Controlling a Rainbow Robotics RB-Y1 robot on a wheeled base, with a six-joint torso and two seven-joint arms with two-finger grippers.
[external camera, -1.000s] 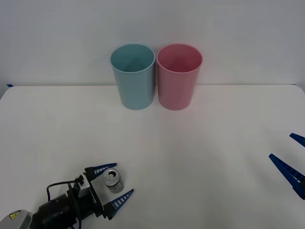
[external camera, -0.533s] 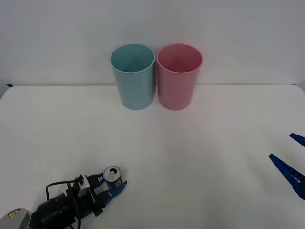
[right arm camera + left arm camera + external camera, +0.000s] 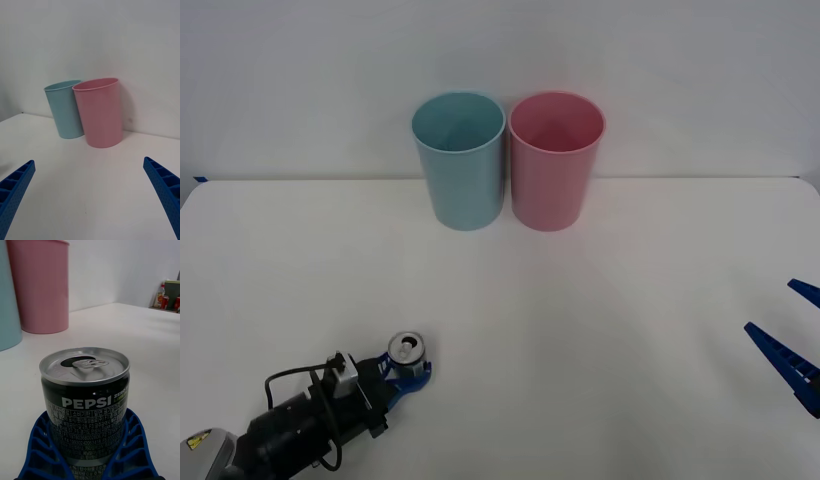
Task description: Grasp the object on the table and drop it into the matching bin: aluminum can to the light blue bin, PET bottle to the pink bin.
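Note:
The aluminum can (image 3: 408, 352), silver-topped with a dark printed side, stands upright at the near left of the white table (image 3: 610, 290). My left gripper (image 3: 409, 369) is shut on it, one blue finger on each side. The left wrist view has the can (image 3: 85, 401) close up, cradled between the ribbed fingers (image 3: 37, 450). The light blue bin (image 3: 460, 165) and the pink bin (image 3: 555, 165) stand side by side at the table's far edge, well beyond the can. My right gripper (image 3: 790, 335) waits open at the right edge, facing the two bins (image 3: 99, 112).
A white wall rises right behind the bins. A wide stretch of bare table lies between the can and the bins. In the left wrist view, small bottles (image 3: 165, 300) sit on a distant ledge past the table's end.
The left fingers, spread wide around the can a second ago, have shut on it. The can has shifted a little up and left in the front view. The right arm has not moved.

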